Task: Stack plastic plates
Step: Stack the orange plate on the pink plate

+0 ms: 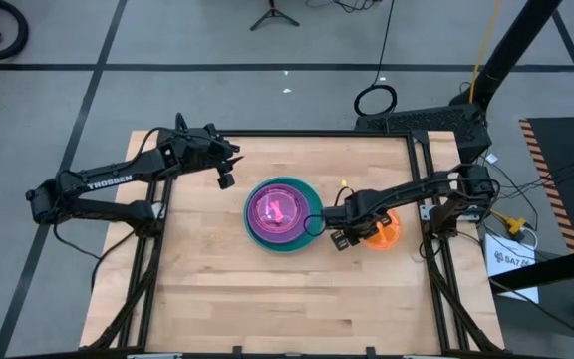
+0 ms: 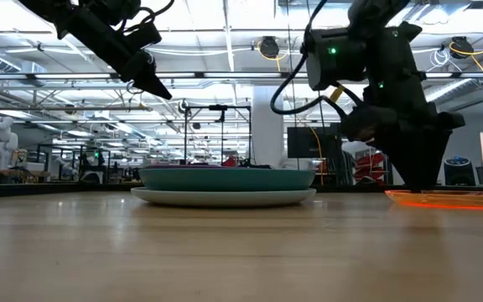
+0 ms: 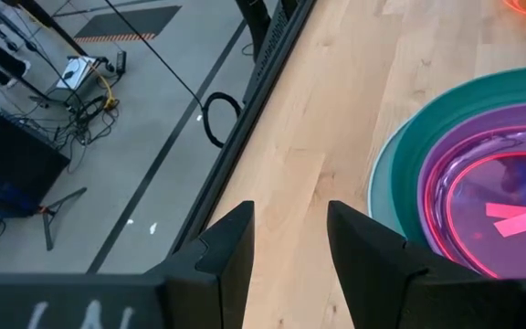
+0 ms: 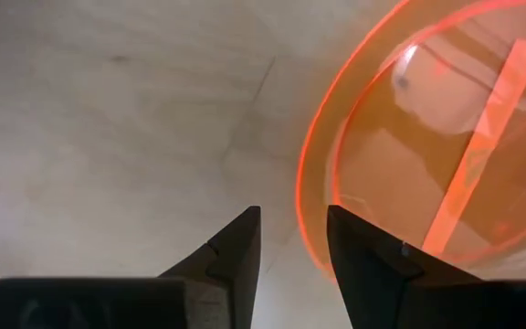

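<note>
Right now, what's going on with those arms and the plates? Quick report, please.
Right gripper low at the orange plate, jaws open, nothing held. Left gripper raised, empty, waiting behind the stack. Orange plate not yet stacked. Nothing in the way.

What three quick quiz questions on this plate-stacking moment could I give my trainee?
1. True or false: the round orange plastic plate already lies on the stack.
2. Which tool is down at the orange plate: A left, B right?
3. Fill in: the stack's topmost plate is ___.

Key:
1. False; it lies alone on the wooden table, right of the stack with the large teal plastic plate.
2. B; right tool, left tool hovers.
3. Purple.
</note>
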`<state>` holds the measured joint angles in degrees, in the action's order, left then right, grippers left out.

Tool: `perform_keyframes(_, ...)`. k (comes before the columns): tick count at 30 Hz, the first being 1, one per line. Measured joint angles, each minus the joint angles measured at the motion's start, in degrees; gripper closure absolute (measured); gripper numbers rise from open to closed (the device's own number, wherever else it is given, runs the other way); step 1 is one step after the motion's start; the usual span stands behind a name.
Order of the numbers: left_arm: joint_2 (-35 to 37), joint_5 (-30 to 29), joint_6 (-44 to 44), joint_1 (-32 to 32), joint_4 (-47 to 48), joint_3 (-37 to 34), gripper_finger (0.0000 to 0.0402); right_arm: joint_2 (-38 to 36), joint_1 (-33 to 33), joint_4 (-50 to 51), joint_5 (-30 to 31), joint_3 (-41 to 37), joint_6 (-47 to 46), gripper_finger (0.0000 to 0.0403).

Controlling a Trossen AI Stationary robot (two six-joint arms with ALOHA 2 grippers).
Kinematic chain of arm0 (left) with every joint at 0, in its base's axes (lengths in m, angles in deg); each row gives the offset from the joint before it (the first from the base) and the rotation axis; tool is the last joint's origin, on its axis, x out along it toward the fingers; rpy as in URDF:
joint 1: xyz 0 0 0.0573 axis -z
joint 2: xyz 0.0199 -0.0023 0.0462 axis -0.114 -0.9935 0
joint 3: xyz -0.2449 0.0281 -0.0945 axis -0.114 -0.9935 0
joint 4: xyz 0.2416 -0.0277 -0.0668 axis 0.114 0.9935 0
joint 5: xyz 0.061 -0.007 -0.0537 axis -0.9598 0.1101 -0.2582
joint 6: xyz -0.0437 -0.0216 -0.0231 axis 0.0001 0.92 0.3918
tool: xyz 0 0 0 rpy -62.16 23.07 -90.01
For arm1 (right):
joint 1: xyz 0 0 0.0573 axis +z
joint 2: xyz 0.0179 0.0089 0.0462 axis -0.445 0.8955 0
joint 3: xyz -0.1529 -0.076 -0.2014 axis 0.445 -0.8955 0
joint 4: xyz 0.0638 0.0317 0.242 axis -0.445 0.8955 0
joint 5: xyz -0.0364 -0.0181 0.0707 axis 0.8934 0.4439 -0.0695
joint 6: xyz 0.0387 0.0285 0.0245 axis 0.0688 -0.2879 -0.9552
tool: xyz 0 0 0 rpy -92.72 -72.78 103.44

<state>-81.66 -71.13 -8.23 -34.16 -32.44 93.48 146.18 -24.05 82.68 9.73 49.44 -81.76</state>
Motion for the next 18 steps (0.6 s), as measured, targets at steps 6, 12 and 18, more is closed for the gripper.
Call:
perform_keyframes(6,0.0,0.0,0.0,0.0,0.0,0.0,0.0254,0.0,0.0,-2.3,1.3,-1.7,0.1,0.0282)
perform_keyframes(12,0.0,0.0,0.0,0.0,0.0,0.0,0.0254,0.0,0.0,-3.6,2.3,-2.7,0.1,0.0286)
perform_keyframes(18,0.0,0.0,0.0,0.0,0.0,0.0,0.0254,0.0,0.0,-4.8,2.7,-3.5,0.2,0.0318)
